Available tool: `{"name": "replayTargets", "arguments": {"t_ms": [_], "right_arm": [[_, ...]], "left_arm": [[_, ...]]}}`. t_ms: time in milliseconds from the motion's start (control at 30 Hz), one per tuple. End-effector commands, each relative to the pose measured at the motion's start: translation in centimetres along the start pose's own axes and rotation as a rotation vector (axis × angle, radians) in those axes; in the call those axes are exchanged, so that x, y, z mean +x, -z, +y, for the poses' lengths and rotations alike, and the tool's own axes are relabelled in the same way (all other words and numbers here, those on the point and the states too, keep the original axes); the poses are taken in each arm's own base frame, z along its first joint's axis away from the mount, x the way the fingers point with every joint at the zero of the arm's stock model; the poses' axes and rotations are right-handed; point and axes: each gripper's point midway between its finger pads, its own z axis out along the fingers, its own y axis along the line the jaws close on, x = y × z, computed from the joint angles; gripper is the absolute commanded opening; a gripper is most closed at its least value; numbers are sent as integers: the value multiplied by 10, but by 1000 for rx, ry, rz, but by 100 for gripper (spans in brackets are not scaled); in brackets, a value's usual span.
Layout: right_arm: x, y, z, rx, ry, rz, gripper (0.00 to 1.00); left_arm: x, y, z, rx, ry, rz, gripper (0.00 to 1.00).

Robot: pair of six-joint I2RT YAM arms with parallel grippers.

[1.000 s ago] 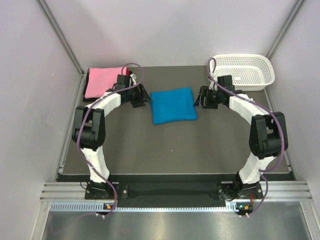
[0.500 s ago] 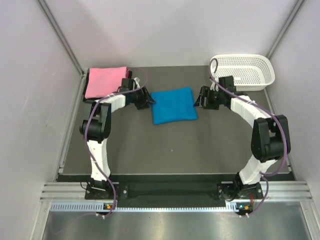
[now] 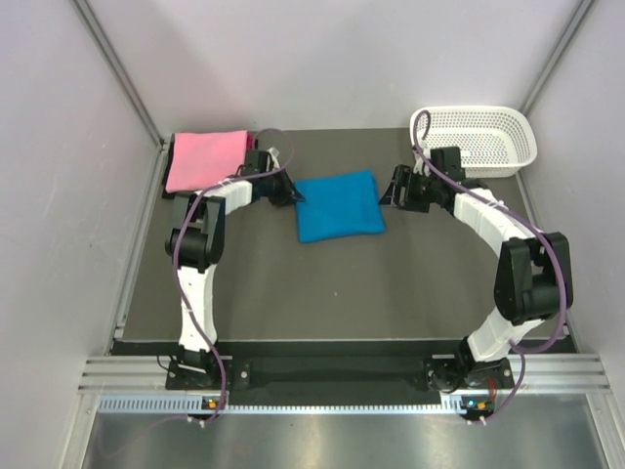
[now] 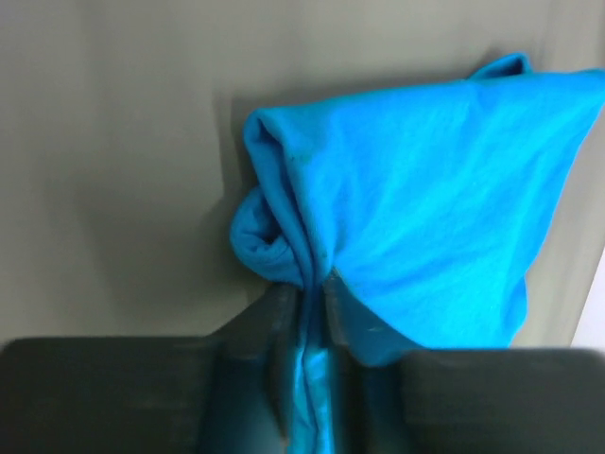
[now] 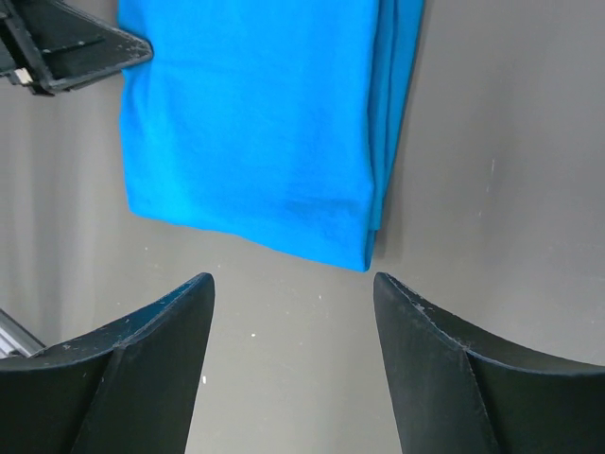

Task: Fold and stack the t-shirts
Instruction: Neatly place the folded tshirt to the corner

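A folded blue t-shirt (image 3: 339, 204) lies mid-table, and a folded pink t-shirt (image 3: 204, 159) rests at the back left corner. My left gripper (image 3: 291, 193) is at the blue shirt's left edge, shut on a bunched pinch of its cloth (image 4: 312, 312). The blue fabric (image 4: 425, 208) fans out ahead of the jaws. My right gripper (image 3: 389, 194) stands open just off the shirt's right edge. In the right wrist view the blue t-shirt (image 5: 255, 123) lies ahead of my right gripper (image 5: 293, 288), with bare table between the fingers.
A white perforated basket (image 3: 476, 140) sits at the back right corner. The dark table mat (image 3: 332, 283) ends at side rails, with grey walls close on both sides. The left gripper's tip (image 5: 66, 47) shows in the right wrist view.
My left gripper reached the blue shirt's left edge and shut on the cloth. The right gripper barely moved and stayed open.
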Motion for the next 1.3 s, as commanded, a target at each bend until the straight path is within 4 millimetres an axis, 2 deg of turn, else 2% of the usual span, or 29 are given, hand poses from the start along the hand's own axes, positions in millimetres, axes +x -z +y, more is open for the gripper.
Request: {"name": "replayTargets", "arguments": {"t_ms": [0, 33, 100, 167, 200, 233, 267, 367, 467, 567, 600, 667, 900, 1033, 1067, 1267], "right_arm": [[-14, 11, 12, -31, 20, -65, 69], [-13, 12, 13, -36, 21, -68, 68], [-12, 13, 15, -45, 14, -70, 68], [-8, 17, 17, -51, 11, -72, 68], [-5, 17, 17, -51, 9, -68, 69], [-6, 21, 19, -55, 10, -79, 68], [-5, 22, 19, -57, 10, -78, 69], [-3, 26, 22, -62, 14, -81, 69], [-5, 30, 25, -68, 10, -82, 69], [-7, 34, 28, -77, 7, -86, 69], [-8, 36, 30, -80, 11, -91, 69], [-8, 38, 33, -86, 12, -94, 69], [-12, 43, 35, -91, 17, -111, 69], [-13, 42, 36, -92, 20, -107, 69], [-15, 42, 36, -92, 20, -110, 69], [-21, 41, 38, -93, 25, -114, 69]], "left_arm": [[-9, 0, -4, -27, -25, 1, 16], [-13, 3, -8, -29, -30, -2, 8], [-32, 12, -25, -14, -68, -34, 0], [-35, 22, -31, -30, -89, -16, 0], [-45, 29, -41, -28, -110, -30, 0], [-44, 38, -43, -52, -125, -11, 0], [-52, 46, -46, -77, -141, -30, 0], [-60, 69, -50, -136, -198, -48, 0], [-65, 90, -46, -215, -259, -55, 0], [-82, 115, -49, -285, -348, -96, 0], [-89, 122, -46, -329, -370, -123, 0], [-104, 142, -53, -364, -443, -166, 0], [-155, 203, -61, -548, -616, -354, 0], [-184, 223, -56, -606, -649, -418, 0], [-193, 232, -60, -614, -650, -454, 0], [-228, 256, -53, -710, -698, -545, 0]]}}
